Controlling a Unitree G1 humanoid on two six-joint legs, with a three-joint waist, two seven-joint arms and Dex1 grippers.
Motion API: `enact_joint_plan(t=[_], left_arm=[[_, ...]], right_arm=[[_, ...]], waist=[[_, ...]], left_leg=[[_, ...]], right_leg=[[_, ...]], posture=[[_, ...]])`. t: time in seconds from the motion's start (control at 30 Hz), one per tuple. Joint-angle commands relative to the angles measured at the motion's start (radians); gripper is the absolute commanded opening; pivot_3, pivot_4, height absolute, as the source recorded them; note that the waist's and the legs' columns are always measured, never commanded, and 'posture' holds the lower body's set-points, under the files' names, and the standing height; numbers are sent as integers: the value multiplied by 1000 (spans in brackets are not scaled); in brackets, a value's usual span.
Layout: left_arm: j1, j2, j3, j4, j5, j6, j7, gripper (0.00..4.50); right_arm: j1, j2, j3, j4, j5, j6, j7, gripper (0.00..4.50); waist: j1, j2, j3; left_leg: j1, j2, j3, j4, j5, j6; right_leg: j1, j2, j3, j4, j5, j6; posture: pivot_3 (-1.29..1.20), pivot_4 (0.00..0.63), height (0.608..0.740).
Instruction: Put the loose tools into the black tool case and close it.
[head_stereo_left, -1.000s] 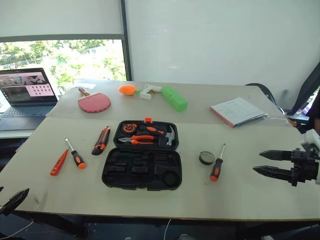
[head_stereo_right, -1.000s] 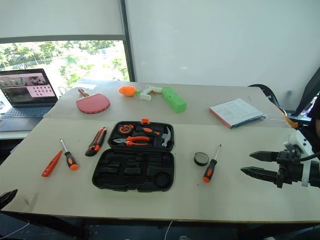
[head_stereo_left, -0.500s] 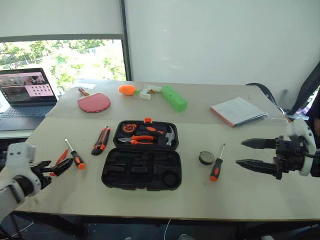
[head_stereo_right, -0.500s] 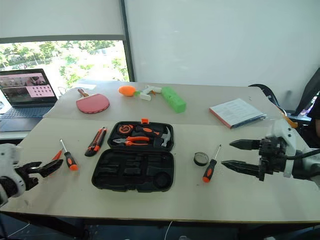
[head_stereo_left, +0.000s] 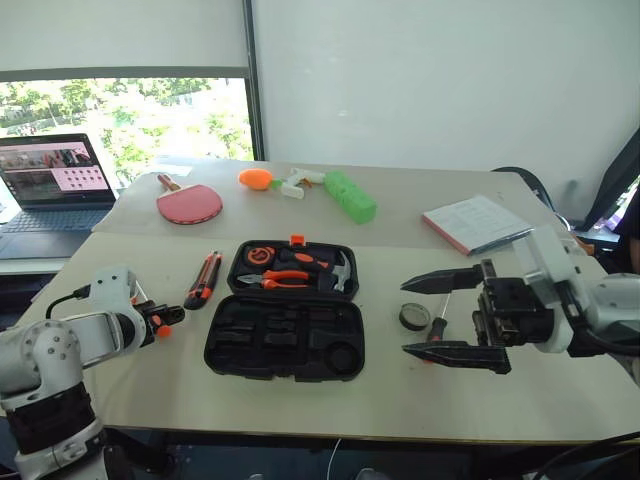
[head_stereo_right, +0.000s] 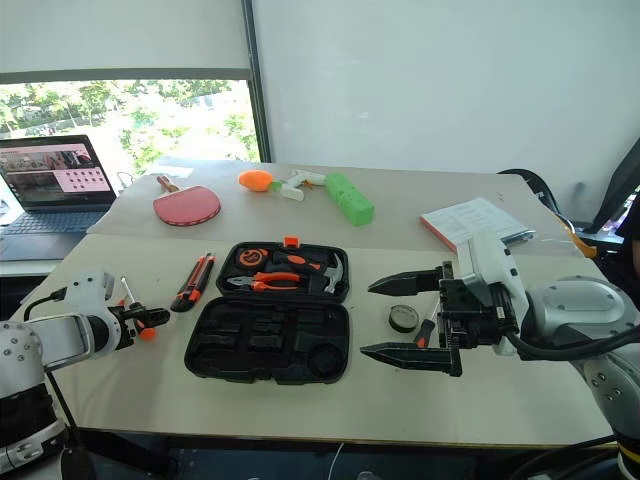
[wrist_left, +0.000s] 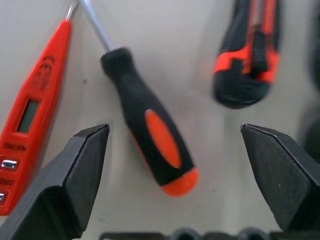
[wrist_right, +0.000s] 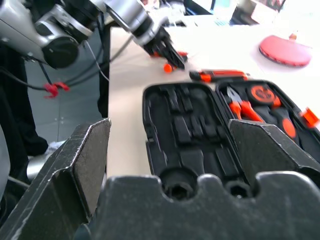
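Observation:
The black tool case (head_stereo_left: 285, 338) lies open mid-table; its far half (head_stereo_left: 291, 268) holds pliers, a hammer and a tape measure. My left gripper (wrist_left: 175, 129) is open and hovers over a black-and-orange screwdriver (wrist_left: 150, 135), one finger on each side of its handle. A slim orange tool (wrist_left: 30, 115) lies beside the screwdriver. The utility knife (head_stereo_left: 202, 280) lies left of the case. My right gripper (head_stereo_left: 405, 316) is open and points left, just right of the case. It hangs over the tape roll (head_stereo_right: 403, 318) and partly hides the second screwdriver (head_stereo_right: 421, 338).
On the far table are a laptop (head_stereo_left: 55, 190), a red paddle (head_stereo_left: 188, 203), a green block (head_stereo_left: 350, 196), an orange-and-white toy (head_stereo_left: 272, 181) and a booklet (head_stereo_left: 478, 222). The table's front edge runs close below both grippers.
My left arm has come in from the lower left and now reaches over the left screwdriver. My right gripper has swung left, from the table's right edge to the tape roll. Both stay open.

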Motion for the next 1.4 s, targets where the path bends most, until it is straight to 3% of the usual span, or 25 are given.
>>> enact_joint_plan(t=[0.03, 0.1, 0.2, 0.43, 0.5, 0.67, 0.83, 1.0, 1.17, 1.27, 1.4], left_arm=[[-77, -13, -8, 68, 51, 4, 7, 4500], [-105, -34, -21, 102, 73, 4, -3, 4500], [-138, -68, -16, 142, 98, 4, -13, 3787], [-161, -94, -6, 177, 133, 4, -17, 1323], [-166, -99, 2, 176, 146, 4, -14, 931], [-207, -90, 11, 170, 178, -23, -36, 925], [-268, 28, -85, 227, 200, -183, -140, 922], [-326, 258, -385, 272, 181, -532, -643, 922], [-360, 450, -730, 321, 316, -1026, -1271, 922], [-419, 443, -835, 388, 373, -1180, -1458, 922], [-501, 348, -968, 507, 494, -1343, -1562, 922]], right_arm=[[25, 5, -29, -35, 1, -31, -15, 4415], [45, 8, -38, -45, 0, -37, -24, 4415], [64, 13, -52, -60, 15, -37, -42, 4500], [73, 20, -87, -79, 64, -28, -94, 4500], [71, 17, -89, -78, 72, -26, -103, 4500], [79, 13, -84, -75, 64, -32, -114, 4500], [83, 8, -91, -57, 60, -27, -119, 4500], [100, -5, -91, -19, 39, -25, -107, 4500], [94, 7, -68, 4, 17, -30, -128, 4500], [100, 17, -63, -1, 9, -29, -147, 4500], [130, 27, -71, -29, 1, -27, -177, 4500]], waist=[[3, 0, 0], [7, 0, 0], [12, 0, 0], [17, 0, 0], [17, 0, 0], [17, 0, 0], [17, -3, 2], [14, -5, 3], [17, -2, 3], [22, -2, 3], [26, -2, 4]], left_leg=[[0, 0, 0, 0, 0, 0], [0, -1, -1, 0, 0, 0], [0, -5, -2, 0, 0, 0], [2, -7, -6, 1, 0, 0], [3, -7, -6, 1, 0, 0], [4, -7, -7, 1, 0, 0], [3, -7, -8, 1, 0, 0], [1, -8, -8, 1, 0, 0], [0, -8, -7, -1, -1, 1], [-2, -7, -6, 0, -1, 2], [-6, -8, -7, 2, -1, 3]], right_leg=[[0, 0, -1, 0, 0, 0], [1, -1, -1, 0, 0, 0], [1, -4, -1, 0, 0, 1], [5, -5, -1, 0, 0, 3], [6, -5, -1, -1, 0, 3], [8, -5, -2, -1, 0, 3], [8, -4, -3, -1, 0, 3], [7, -5, -3, -3, 0, 3], [7, -5, -4, -9, 0, 3], [7, -5, -5, -10, 0, 3], [5, -4, -5, -11, 1, 5]], posture=[[0, 150, 738], [0, 150, 738], [0, 150, 738], [0, 150, 738], [0, 150, 738], [0, 150, 738], [0, 150, 738], [0, 150, 738], [0, 150, 738], [0, 150, 738], [0, 150, 738]])
